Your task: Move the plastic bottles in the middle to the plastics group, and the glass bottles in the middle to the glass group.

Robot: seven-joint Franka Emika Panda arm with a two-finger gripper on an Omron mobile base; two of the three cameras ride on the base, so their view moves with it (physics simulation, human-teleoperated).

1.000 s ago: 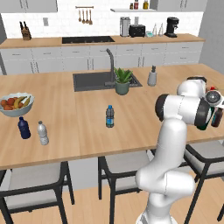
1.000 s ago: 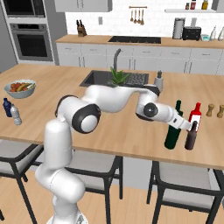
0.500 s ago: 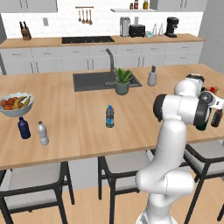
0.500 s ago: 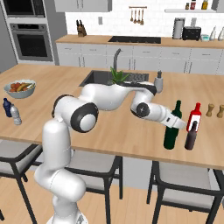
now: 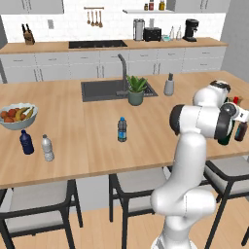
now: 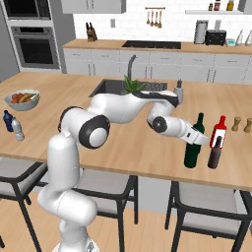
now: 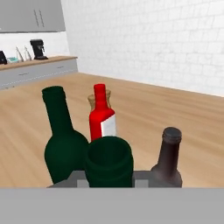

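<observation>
My gripper (image 7: 108, 180) is shut on the neck of a dark green wine bottle (image 7: 108, 159), upright at the island's right end. Just beyond it stand another green wine bottle (image 7: 61, 146) and the red bottle (image 7: 101, 118) with a white label. The slim brown bottle (image 7: 168, 159) is close on the right. In the right base view the gripper (image 6: 198, 140) sits at a green bottle (image 6: 193, 153), beside the red bottle (image 6: 219, 133) and the brown bottle (image 6: 215, 152). The clear, blue-capped water bottle (image 5: 122, 129) stands mid-counter. The navy bottle (image 5: 26, 142) and the silvery-clear bottle (image 5: 47, 148) stand far left.
A fruit bowl (image 5: 18, 115) sits at the left end. The sink (image 5: 104, 90), a potted plant (image 5: 136, 91) and a grey dispenser (image 5: 168, 85) lie along the back. Two small shakers (image 6: 241, 123) stand right of the glass bottles. Chairs (image 6: 206, 211) line the front edge.
The gripper, shut on the green bottle, has edged slightly away from the red bottle. Every other bottle stays where it was.
</observation>
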